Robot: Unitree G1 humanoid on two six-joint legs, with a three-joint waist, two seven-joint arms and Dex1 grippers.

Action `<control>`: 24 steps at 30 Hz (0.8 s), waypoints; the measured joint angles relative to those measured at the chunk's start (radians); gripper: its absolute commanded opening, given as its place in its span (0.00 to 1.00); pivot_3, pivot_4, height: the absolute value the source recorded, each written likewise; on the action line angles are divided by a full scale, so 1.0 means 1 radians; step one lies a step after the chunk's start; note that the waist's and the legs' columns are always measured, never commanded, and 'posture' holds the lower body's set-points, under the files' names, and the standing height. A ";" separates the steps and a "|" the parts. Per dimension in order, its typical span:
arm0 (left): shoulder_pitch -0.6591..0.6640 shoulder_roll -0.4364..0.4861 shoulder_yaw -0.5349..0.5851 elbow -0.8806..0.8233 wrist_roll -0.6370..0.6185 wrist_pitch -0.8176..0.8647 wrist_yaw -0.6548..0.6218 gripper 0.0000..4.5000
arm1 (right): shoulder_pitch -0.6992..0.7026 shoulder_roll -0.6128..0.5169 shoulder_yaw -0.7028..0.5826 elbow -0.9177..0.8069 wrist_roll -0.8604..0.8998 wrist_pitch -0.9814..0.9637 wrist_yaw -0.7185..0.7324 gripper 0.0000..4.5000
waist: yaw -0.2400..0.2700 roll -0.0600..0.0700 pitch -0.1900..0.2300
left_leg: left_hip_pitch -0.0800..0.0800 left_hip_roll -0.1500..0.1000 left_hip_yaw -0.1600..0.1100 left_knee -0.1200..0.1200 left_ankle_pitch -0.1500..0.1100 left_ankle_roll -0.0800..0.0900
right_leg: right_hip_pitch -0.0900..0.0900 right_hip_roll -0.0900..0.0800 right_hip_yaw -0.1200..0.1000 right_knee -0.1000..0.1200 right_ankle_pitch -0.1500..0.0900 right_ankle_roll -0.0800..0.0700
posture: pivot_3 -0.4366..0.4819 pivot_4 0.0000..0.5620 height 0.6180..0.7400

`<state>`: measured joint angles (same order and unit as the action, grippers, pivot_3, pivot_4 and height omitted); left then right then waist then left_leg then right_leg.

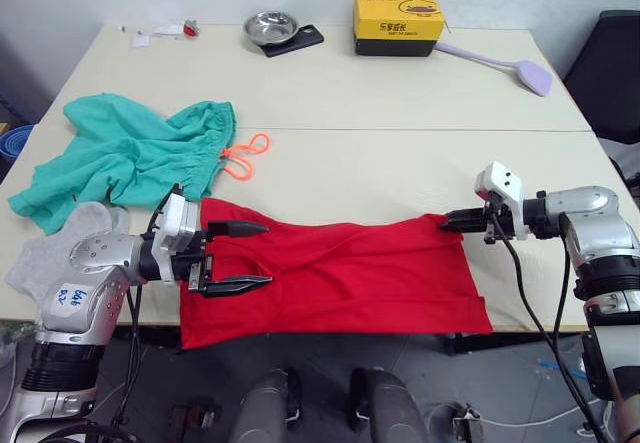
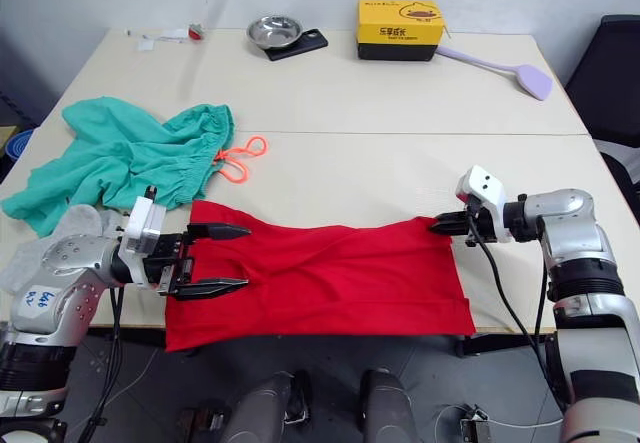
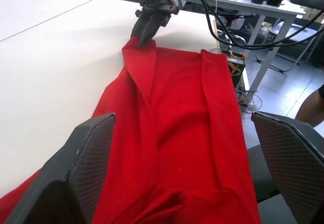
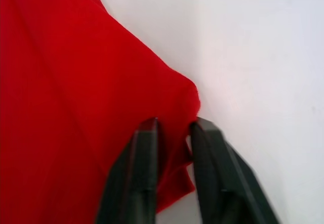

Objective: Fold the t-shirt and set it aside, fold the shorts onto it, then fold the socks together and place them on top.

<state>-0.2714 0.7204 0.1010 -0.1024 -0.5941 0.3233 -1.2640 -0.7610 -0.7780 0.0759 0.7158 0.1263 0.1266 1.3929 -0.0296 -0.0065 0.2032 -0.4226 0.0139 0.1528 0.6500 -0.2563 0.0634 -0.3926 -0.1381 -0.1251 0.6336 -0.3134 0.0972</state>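
Beige table (image 1: 400, 103) spanning frame; t-shirt (image 1: 340, 278) lower centre, half-folded. Right gripper (image 1: 462, 221), centre right, pinching its corner; left gripper (image 1: 236, 256), lower left, gaping over opposite edge. Advised: grip both corners, keep cloth taut.

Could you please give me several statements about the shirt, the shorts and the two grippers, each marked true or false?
1. The right gripper pinches a corner of the t-shirt. True.
2. The left gripper is shut on the shorts. False: it is open, over the t-shirt's end.
3. The shorts lie folded on the t-shirt. False: they lie crumpled beside it.
4. A yellow box sits at the table's far side. True.
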 measured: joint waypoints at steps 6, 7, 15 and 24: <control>0.000 0.000 0.000 0.000 0.000 0.000 0.000 1.00 | 0.041 -0.001 -0.046 -0.021 0.047 -0.047 0.022 0.01 | 0.002 0.000 0.000 | 0.000 0.000 0.000 0.000 0.000 0.000 | 0.000 0.000 0.000 0.000 0.000 0.000 | 0.48 0.27 1.00; 0.001 0.000 0.000 0.000 0.000 0.000 0.000 1.00 | 0.059 -0.003 -0.057 -0.035 0.061 -0.058 0.028 0.01 | 0.002 0.000 0.000 | 0.000 0.000 0.000 0.000 0.000 0.000 | 0.000 0.000 0.000 0.000 0.000 0.000 | 0.48 0.27 1.00; 0.003 0.001 0.000 0.001 0.002 0.000 -0.004 1.00 | 0.241 -0.037 -0.172 -0.237 0.180 -0.131 0.091 0.01 | 0.002 0.000 0.000 | 0.001 0.000 0.000 0.000 0.000 0.000 | 0.001 0.000 0.000 0.000 0.000 0.000 | 0.48 0.27 1.00; 0.005 0.002 0.000 0.005 0.012 0.000 -0.016 1.00 | 0.339 -0.038 -0.188 -0.114 0.131 -0.589 0.123 0.01 | 0.001 0.000 0.000 | 0.002 0.000 0.000 0.000 0.000 0.000 | 0.001 0.001 0.000 0.001 0.000 0.000 | 0.48 0.27 1.00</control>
<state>-0.2666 0.7226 0.1008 -0.0976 -0.5824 0.3236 -1.2802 -0.4216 -0.8161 -0.1122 0.6014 0.2573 -0.4624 1.5161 -0.0281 -0.0066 0.2032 -0.4210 0.0142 0.1533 0.6504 -0.2562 0.0635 -0.3915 -0.1372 -0.1248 0.6343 -0.3134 0.0972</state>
